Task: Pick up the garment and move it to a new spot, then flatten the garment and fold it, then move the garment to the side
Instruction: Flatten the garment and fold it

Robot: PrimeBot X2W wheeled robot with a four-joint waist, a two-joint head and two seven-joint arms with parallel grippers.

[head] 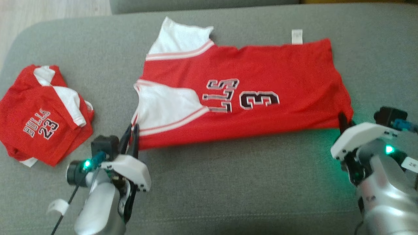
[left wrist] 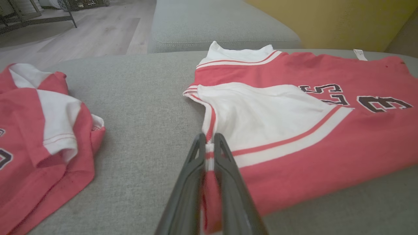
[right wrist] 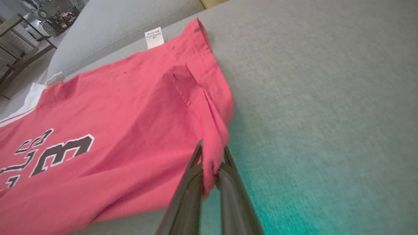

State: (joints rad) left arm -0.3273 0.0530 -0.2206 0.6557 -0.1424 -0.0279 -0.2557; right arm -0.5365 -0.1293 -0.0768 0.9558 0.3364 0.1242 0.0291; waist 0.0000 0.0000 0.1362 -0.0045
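- far left: a second red-and-white jersey (head: 42,114), folded small with its "BULLS 23" print facing up. It lies on the grey fabric sofa cushion (head: 228,189), well apart from everything else.
- left claw (head: 133,130): pinched narrow on the near-left edge of the garment, where the white sleeve's striped cuff meets the red body. The left wrist view shows the same claw (left wrist: 209,138) with cloth sandwiched between both fingers (left wrist: 196,163).
- garment (head: 261,75): a large red short-sleeved cotton jersey with white sleeves, spread flat across the middle of the cushion.
  - Sleeves are to the left and the hem is to the right. The black numeral 3 and part of the lettering face up.
  - One white sleeve lies folded over the red chest. The other sticks out at the far-left corner.
- white care label (head: 297,36): pokes out past the garment's far edge, towards the right end.
- right claw (head: 343,120): clamped on the near-right hem corner. In the right wrist view (right wrist: 212,151) red fabric is caught between the fingertips and the hem puckers just beside the grip.
- green lamp (head: 389,149) lit on the right wrist, one on the left too. There is a green glow on the cushion by the right arm.
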